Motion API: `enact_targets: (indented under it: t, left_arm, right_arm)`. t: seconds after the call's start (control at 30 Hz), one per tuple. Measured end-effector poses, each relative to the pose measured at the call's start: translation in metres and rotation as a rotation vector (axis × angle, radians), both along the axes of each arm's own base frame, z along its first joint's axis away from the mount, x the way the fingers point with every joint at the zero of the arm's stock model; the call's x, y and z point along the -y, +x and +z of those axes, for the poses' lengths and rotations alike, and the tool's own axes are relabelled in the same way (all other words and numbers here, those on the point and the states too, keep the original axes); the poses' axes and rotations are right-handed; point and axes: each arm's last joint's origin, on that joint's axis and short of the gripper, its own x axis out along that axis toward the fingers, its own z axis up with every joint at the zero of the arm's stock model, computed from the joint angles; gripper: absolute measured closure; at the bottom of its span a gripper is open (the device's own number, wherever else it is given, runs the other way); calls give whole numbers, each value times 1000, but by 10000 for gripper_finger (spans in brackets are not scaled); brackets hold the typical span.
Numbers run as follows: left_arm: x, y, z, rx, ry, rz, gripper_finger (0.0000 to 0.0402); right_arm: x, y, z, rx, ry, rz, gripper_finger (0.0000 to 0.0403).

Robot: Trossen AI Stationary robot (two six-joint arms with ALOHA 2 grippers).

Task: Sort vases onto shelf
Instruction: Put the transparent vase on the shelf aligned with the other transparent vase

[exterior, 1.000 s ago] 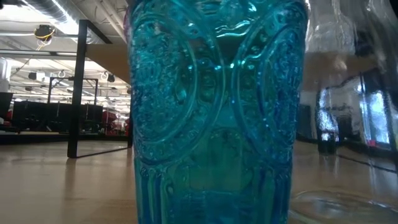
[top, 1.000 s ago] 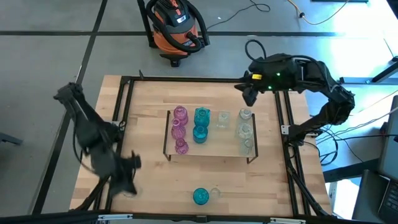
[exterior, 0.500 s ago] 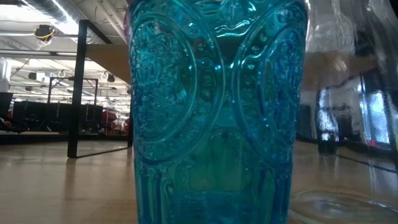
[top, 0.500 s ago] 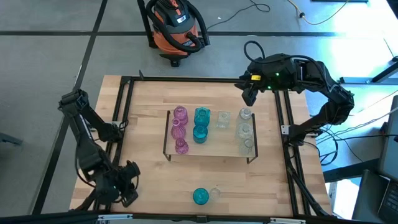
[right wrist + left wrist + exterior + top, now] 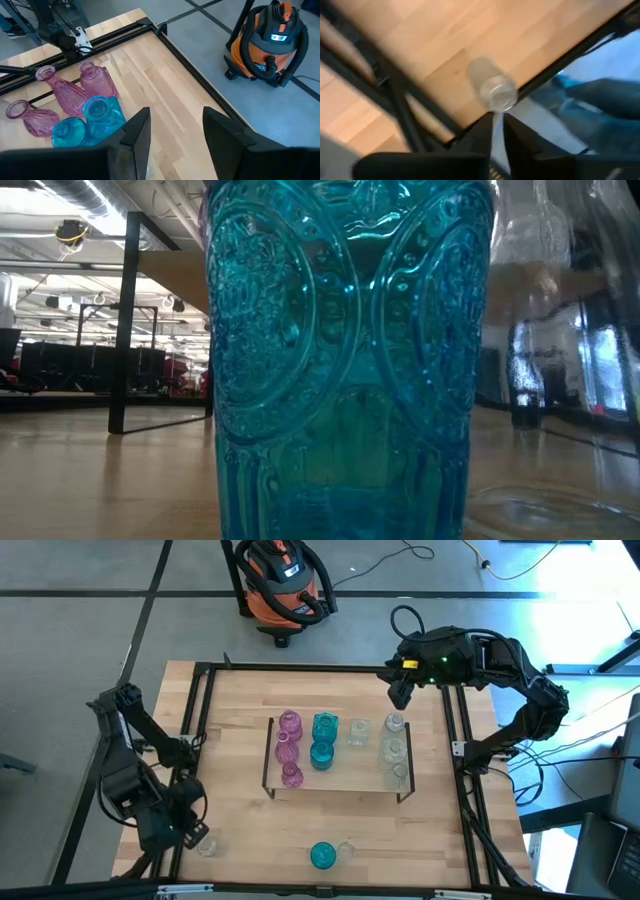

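A teal vase (image 5: 350, 360) fills the low view, hiding the shelf behind.

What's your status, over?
Left gripper beside clear vase, front-left corner. Right gripper open, parked far-right. Teal vase at front edge. Nothing blocking shelf.

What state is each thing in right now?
Shelf: carrying upright shelved vases.
Teal vase: upright on table, off shelf.
Front-left clear vase: on table, by left gripper.
Right gripper: open, empty, above table's far side.
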Motion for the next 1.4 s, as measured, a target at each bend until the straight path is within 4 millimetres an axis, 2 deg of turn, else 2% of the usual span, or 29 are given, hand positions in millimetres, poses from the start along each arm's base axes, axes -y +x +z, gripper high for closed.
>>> enact_targets:
  t: [0.1, 0.23, 0.37, 0.7, 0.97, 1.23, 1.4]
  left_arm:
    - [0, -2, -7, -76, -3, -15, 311]
    - [2, -1, -17, -82, 5, -30, 246]
    - [4, 0, -26, -63, 5, -80, 215]
    - [15, 7, -55, -36, -81, -89, 215]
    - [14, 6, -78, -73, -61, -54, 216]
    - [18, 8, -97, -37, -113, -58, 216]
    - [17, 8, -104, -43, -108, -51, 236]
  right_arm:
    - [0, 0, 0, 0, -6, -14, 246]
    - [1, 0, 0, 0, -16, -28, 246]
    - [1, 0, 0, 1, -14, -29, 246]
    - [0, 0, 0, 12, 14, -33, 246]
    - [0, 0, 0, 14, 19, -36, 246]
    - [0, 0, 0, 19, 46, -33, 246]
    - [0, 0, -1, 16, 46, -33, 246]
